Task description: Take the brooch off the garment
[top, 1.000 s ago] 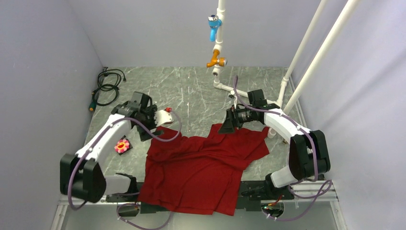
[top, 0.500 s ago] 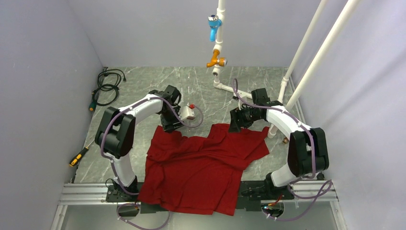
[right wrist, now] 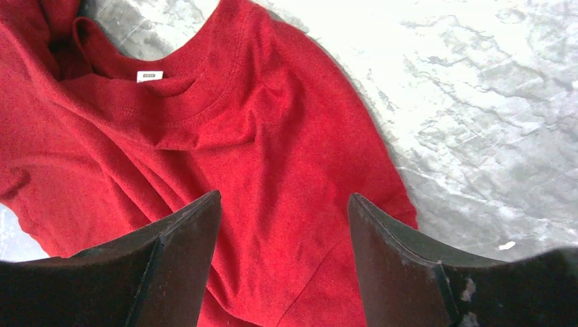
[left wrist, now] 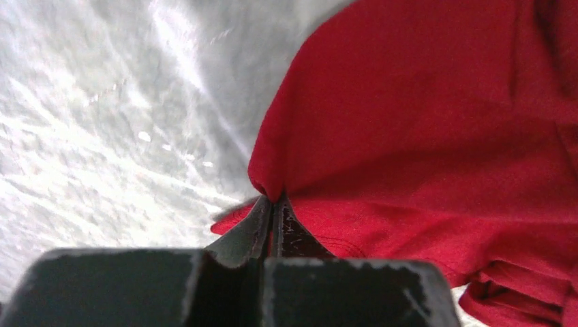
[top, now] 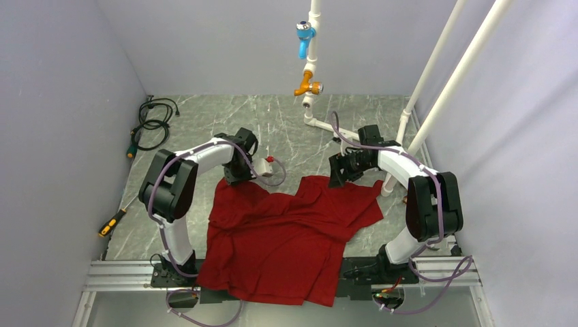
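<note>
Red shirt (top: 286,231) crumpled on desk (top: 272,122), lower middle of top view. Now left claw (left wrist: 272,204) pinches thin shirt fold; right claw (right wrist: 284,199) spread wide over shirt. No brooch seen. Risk: fold slips out, or pull drags whole shirt.

You see a grey marbled worktop (top: 272,122) with a coiled black cable (top: 153,116) and a green-and-yellow plug (top: 131,148) in its far left corner. A screwdriver with an orange-and-black handle (top: 109,225) lies at the left edge. At the rear, an upright white pipe (top: 314,51) bears a blue valve (top: 304,34) above an orange tap (top: 308,86). Two slanted white pipes (top: 443,88) rise at right.
</note>
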Robot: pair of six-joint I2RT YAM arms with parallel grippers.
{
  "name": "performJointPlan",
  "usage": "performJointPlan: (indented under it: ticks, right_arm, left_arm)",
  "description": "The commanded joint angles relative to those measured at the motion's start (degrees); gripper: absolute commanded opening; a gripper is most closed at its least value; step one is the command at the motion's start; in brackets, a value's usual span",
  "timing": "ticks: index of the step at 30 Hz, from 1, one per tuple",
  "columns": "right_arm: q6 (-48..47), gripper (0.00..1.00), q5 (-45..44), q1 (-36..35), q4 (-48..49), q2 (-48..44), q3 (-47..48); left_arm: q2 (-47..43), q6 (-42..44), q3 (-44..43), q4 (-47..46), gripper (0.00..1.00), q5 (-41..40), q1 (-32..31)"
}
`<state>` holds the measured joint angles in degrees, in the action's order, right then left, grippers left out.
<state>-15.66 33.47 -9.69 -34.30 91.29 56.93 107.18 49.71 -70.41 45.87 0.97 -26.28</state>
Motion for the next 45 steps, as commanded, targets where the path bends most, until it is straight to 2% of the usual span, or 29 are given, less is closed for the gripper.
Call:
performJointPlan:
  ticks: [1,4,8,12,14,15,17,18,20,24,29,36,38,42,45]
  right_arm:
    - [-1.67,0.70,0.11,1.23,-0.71,0.85,2.74]
    - [-2.20,0.70,0.10,1.58,-1.10,1.17,3.10]
    - [-2.74,0.70,-0.16,1.86,-1.33,1.17,3.02]
    - [-3.26,0.70,0.13,1.96,-1.47,1.17,2.76]
    - [-3.32,0.69,0.40,1.96,-1.26,1.02,2.67]
    - [-3.32,0.69,0.57,1.96,-1.14,1.07,2.66]
    - [-3.24,0.68,1.07,1.96,-0.84,1.14,2.74]
    - [-3.05,0.68,1.45,1.96,-0.60,1.15,2.75]
    - [-2.53,0.68,2.08,1.96,0.10,1.33,3.02]
    - [-1.59,0.66,4.04,1.98,0.64,2.32,4.14]
    - [-0.74,0.64,5.26,1.96,0.50,3.66,5.30]
    - [-0.77,0.63,6.02,1.96,0.14,3.63,5.39]
    - [-0.75,0.63,6.23,1.96,-0.05,3.80,5.47]
    - [-0.69,0.62,6.42,1.97,-0.01,3.79,5.56]
    - [-0.76,0.62,6.60,1.96,-0.13,3.81,5.65]
  left_arm:
    - [2.37,-0.63,1.09,0.90,0.00,-6.26,5.13]
    - [2.45,-1.02,-0.75,2.56,0.00,-7.85,10.17]
    - [0.24,2.23,1.49,2.19,0.00,-10.75,17.08]
    - [-1.75,4.64,4.22,1.76,0.00,-13.02,21.09]
    - [-2.70,3.89,3.20,2.35,0.00,-11.15,22.83]
    - [-3.56,3.10,1.63,3.51,0.03,-8.14,23.17]
    - [-5.47,1.77,-2.86,7.10,0.27,0.49,23.33]
    - [-6.24,0.73,-5.03,8.14,0.35,4.75,23.17]
    - [-6.72,-0.94,-9.65,10.21,0.46,12.90,22.36]
    - [-5.13,-3.62,-15.69,12.34,0.57,21.92,17.57]
    - [-3.54,-3.68,-13.90,10.15,0.62,26.28,9.09]
    - [-0.87,-4.80,-9.69,5.90,0.60,26.56,1.78]
    - [-0.17,-5.38,-9.50,5.64,0.55,27.59,0.62]
    - [-0.22,-4.89,-8.49,6.50,0.30,29.00,-1.30]
    - [-1.88,-4.16,-6.89,6.84,0.06,30.05,-2.05]
